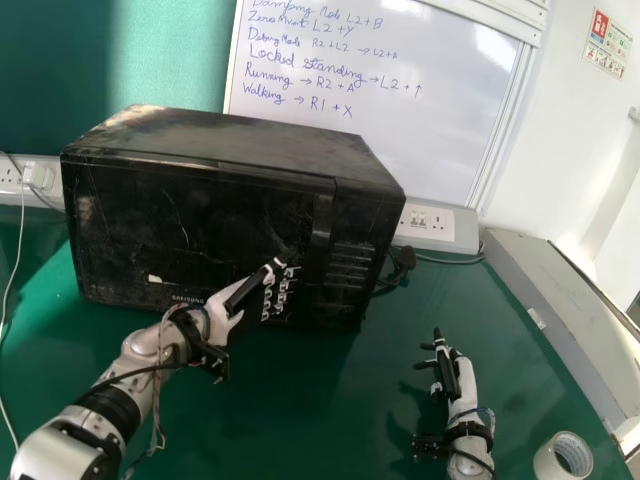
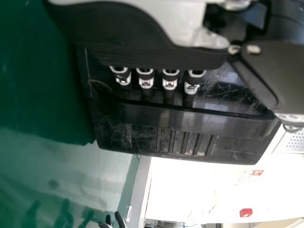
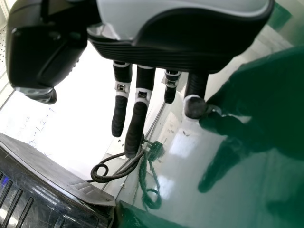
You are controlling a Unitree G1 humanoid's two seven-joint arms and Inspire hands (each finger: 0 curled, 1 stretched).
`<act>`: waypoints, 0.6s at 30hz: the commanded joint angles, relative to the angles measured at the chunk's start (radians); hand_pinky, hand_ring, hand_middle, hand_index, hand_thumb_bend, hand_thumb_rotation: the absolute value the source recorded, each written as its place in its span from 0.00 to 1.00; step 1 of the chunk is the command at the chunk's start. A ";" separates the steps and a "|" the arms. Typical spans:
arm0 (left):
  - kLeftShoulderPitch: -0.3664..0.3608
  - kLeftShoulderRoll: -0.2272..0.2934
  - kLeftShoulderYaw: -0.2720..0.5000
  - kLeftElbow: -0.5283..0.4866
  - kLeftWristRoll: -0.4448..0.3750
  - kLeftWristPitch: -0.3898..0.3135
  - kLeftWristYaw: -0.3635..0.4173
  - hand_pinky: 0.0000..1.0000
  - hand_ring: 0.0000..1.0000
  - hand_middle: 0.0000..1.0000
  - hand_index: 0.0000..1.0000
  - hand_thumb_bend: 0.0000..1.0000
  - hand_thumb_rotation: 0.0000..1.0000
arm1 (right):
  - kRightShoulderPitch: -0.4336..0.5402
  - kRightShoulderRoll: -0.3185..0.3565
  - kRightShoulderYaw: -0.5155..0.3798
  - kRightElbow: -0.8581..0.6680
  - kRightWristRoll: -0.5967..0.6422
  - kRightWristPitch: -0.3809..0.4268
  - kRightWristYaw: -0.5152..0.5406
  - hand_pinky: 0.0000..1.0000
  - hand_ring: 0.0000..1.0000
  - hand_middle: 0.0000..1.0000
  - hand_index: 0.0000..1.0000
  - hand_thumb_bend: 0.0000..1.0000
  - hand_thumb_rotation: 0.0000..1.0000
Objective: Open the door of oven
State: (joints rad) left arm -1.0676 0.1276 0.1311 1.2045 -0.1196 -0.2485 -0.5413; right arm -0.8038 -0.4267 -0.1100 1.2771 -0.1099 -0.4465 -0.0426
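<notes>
Left robot hand [image 1: 222,314] hung before the closed door of the black oven [image 1: 180,225], beside its handle [image 1: 321,220], its grip open, the oven standing on the green tabletop [image 1: 330,410], while rightward the right robot hand [image 1: 462,380] hovered open near a tape roll [image 1: 545,461].

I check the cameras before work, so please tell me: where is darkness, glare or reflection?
Head view: the oven looks very dark; left wrist view: the wall is washed out; right wrist view: the whiteboard glares, the glossy table mirrors the cable.
</notes>
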 commanded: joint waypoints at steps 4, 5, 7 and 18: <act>-0.041 -0.019 -0.006 0.028 0.023 0.014 0.026 1.00 1.00 1.00 1.00 1.00 0.99 | 0.017 0.022 0.009 0.027 -0.011 0.036 0.003 0.18 0.23 0.39 0.62 0.79 0.77; -0.045 -0.022 -0.005 0.031 0.026 0.016 0.026 1.00 1.00 1.00 1.00 1.00 0.99 | 0.017 0.023 0.010 0.027 -0.011 0.036 0.002 0.18 0.23 0.39 0.62 0.79 0.77; -0.052 -0.028 -0.004 0.035 0.031 0.021 0.032 1.00 1.00 1.00 1.00 1.00 0.98 | 0.016 0.024 0.008 0.027 -0.008 0.037 0.005 0.18 0.23 0.39 0.62 0.79 0.77; -0.090 -0.050 0.009 0.058 0.027 0.043 0.033 1.00 1.00 1.00 1.00 1.00 0.96 | 0.012 0.028 0.008 0.031 -0.009 0.034 0.008 0.18 0.23 0.38 0.62 0.78 0.77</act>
State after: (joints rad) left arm -1.1312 0.0916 0.1371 1.2514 -0.0960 -0.2162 -0.5000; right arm -0.8074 -0.4237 -0.1107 1.2800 -0.1099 -0.4429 -0.0470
